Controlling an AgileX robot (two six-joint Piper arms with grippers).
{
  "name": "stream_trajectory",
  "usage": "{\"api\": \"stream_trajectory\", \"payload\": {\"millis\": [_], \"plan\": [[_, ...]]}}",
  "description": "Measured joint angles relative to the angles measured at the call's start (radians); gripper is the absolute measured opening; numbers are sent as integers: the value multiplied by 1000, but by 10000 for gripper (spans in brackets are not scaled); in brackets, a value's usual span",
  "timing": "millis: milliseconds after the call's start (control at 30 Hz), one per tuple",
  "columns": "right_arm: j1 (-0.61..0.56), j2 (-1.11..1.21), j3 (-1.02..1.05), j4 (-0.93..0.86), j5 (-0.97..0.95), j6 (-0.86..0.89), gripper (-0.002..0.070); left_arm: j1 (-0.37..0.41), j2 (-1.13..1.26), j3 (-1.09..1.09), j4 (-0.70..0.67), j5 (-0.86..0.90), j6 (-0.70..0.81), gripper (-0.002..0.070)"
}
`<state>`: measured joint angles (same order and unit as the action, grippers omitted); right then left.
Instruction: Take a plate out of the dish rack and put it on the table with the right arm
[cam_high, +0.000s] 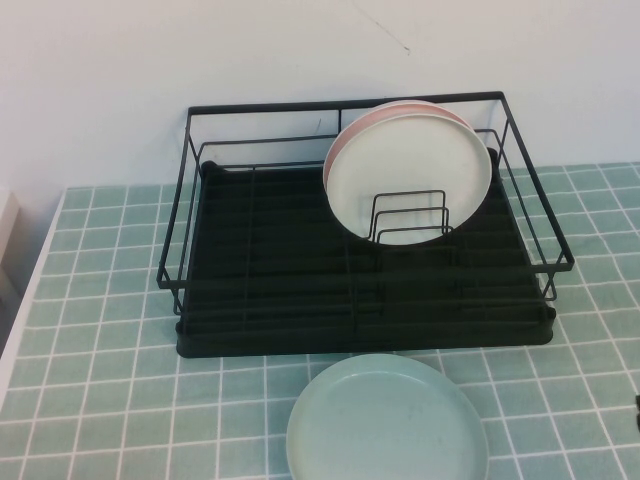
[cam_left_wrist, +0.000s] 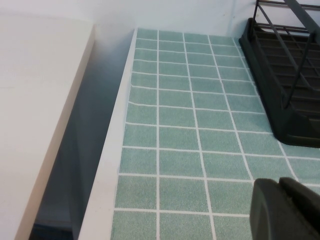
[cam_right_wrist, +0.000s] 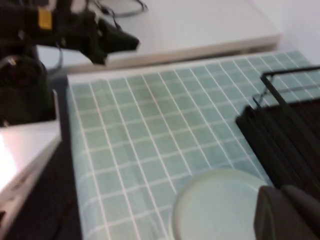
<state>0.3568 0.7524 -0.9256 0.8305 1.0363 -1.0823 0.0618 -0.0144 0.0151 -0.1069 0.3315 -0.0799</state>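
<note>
The pale mint-green plate (cam_high: 388, 420) lies flat on the tiled table (cam_high: 100, 330), just in front of the black wire dish rack (cam_high: 360, 345). Neither gripper shows in the high view. In the right wrist view my right gripper (cam_right_wrist: 281, 192) is shut and empty, hovering beside the plate (cam_right_wrist: 215, 205) near the rack (cam_right_wrist: 285, 125) without touching it. In the left wrist view my left gripper (cam_left_wrist: 281, 186) is shut and empty over bare tiles (cam_left_wrist: 175, 125), off the rack's (cam_left_wrist: 285, 75) left corner.
A cream-white plate (cam_high: 400, 170) stands upright in the rack's dividers with a pink plate (cam_high: 345, 135) behind it. A white desk (cam_left_wrist: 35, 100) lies past a gap at the table's left edge. Black equipment (cam_right_wrist: 30, 60) stands beyond the table's front.
</note>
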Motion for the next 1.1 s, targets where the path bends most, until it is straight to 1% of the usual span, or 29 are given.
{"api": "stream_trajectory", "payload": {"millis": [67, 167, 300, 367, 467, 600, 667, 733, 800, 967, 1100], "plan": [[0, -10, 7, -79, -24, 12, 0, 0, 0, 0, 0, 0, 0, -3], [0, -64, 28, -153, -133, 28, 0, 0, 0, 0, 0, 0, 0, -3], [0, -217, 93, -191, -300, 71, 0, 0, 0, 0, 0, 0, 0, -3], [0, -304, 139, -241, -377, 97, 0, 0, 0, 0, 0, 0, 0, -3], [0, -420, 261, -340, -541, 157, 0, 0, 0, 0, 0, 0, 0, -3], [-2, -556, 473, -491, -811, 320, 0, 0, 0, 0, 0, 0, 0, -3], [-20, -616, 599, -610, -921, 485, 0, 0, 0, 0, 0, 0, 0, -3], [-60, -659, 680, -677, -949, 623, 0, 0, 0, 0, 0, 0, 0, -3], [-131, -704, 764, -711, -941, 701, 0, 0, 0, 0, 0, 0, 0, -3], [-311, -761, 904, -721, -917, 749, 0, 0, 0, 0, 0, 0, 0, -3], [-373, -764, 951, -721, -879, 811, 0, 0, 0, 0, 0, 0, 0, -3]]}}
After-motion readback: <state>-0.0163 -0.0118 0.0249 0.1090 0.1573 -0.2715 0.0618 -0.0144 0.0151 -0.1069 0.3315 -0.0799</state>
